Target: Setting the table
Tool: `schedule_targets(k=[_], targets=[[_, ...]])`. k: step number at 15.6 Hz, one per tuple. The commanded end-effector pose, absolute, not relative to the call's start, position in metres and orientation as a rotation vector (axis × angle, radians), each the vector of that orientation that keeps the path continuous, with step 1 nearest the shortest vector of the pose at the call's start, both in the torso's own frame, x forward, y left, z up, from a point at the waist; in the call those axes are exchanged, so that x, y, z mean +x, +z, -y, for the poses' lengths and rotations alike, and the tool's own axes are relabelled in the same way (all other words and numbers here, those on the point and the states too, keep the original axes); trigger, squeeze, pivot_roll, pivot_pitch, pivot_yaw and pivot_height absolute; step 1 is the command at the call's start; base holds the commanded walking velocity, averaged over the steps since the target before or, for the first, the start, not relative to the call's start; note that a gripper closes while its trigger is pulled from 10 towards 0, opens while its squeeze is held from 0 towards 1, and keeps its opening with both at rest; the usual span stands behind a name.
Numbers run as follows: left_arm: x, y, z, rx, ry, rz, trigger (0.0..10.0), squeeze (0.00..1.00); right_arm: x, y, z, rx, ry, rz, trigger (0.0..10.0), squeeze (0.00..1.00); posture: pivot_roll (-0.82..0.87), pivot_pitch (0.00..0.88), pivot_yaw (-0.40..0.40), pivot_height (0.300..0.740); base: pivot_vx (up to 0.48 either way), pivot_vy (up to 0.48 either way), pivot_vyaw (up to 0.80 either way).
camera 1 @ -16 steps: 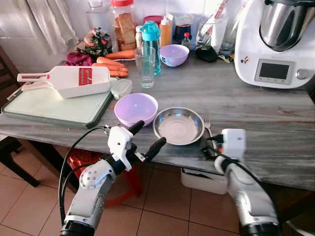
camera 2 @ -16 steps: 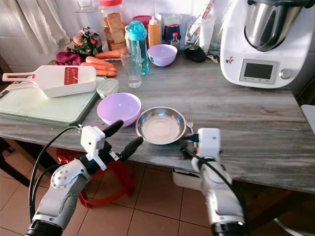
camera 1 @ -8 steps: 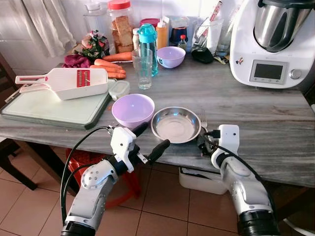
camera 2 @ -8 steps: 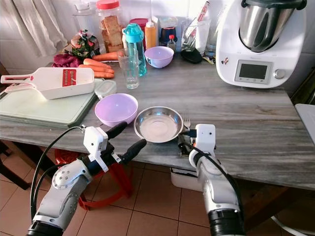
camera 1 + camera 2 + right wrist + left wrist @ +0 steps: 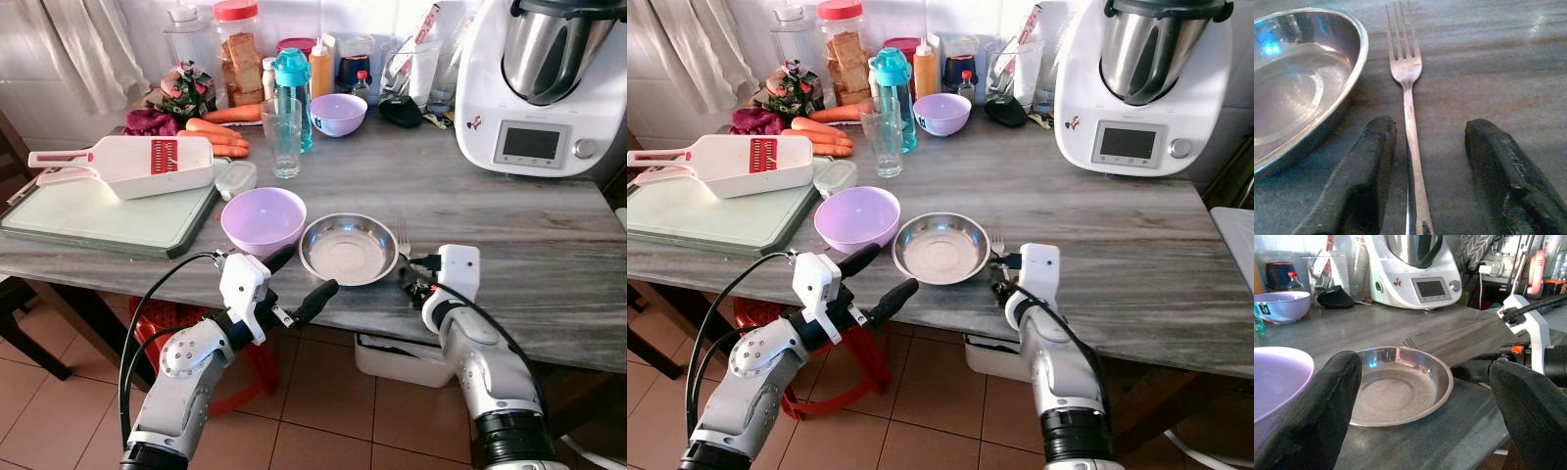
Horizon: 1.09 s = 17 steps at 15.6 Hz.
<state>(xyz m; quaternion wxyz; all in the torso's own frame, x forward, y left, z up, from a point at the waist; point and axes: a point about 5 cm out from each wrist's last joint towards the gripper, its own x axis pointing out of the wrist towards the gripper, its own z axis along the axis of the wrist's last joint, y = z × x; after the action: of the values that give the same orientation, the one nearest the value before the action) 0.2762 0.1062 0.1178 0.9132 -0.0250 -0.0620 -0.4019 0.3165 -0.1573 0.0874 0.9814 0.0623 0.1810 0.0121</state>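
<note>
A round steel plate [image 5: 351,249] lies near the table's front edge, with a purple bowl [image 5: 263,218] touching its left side. A fork [image 5: 1406,93] lies flat on the table just right of the plate, tines pointing away from me. My right gripper [image 5: 1430,176] is open and low over the table, one finger [image 5: 1369,166] on each side of the fork's handle without closing on it. My left gripper [image 5: 302,276] hangs open in front of the table edge, level with the bowl and plate, holding nothing.
A cutting board [image 5: 98,211] with a white slicer [image 5: 127,162] is at the left. A glass [image 5: 285,135], a blue bottle [image 5: 294,83], carrots [image 5: 220,132], jars and a second purple bowl [image 5: 339,113] stand at the back. A white kitchen machine [image 5: 544,83] is at the back right.
The camera has shifted slightly. My right gripper has edged forward along the fork's handle; the fork, plate and bowl have stayed put. The left gripper holds its place.
</note>
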Motion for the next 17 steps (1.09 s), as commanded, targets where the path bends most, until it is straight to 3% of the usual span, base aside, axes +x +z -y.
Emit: schedule_targets(k=[1,17], targets=[[0.2752,0.1195,-0.1099,-0.047,-0.824,0.127,10.0,0.00,0.3045,0.0591,0.1498,0.165,0.033,-0.515,0.0,0.00,0.06,0.038,0.061,0.740,0.000,0.000,0.00],[0.2739,0.1194,-0.1087,-0.045,-0.831,0.120,10.0,0.00,0.3114,0.0582,0.1401,0.339,-0.007,-0.534,0.0,0.00,0.06,0.041,0.064,0.740,0.000,0.000,0.00]])
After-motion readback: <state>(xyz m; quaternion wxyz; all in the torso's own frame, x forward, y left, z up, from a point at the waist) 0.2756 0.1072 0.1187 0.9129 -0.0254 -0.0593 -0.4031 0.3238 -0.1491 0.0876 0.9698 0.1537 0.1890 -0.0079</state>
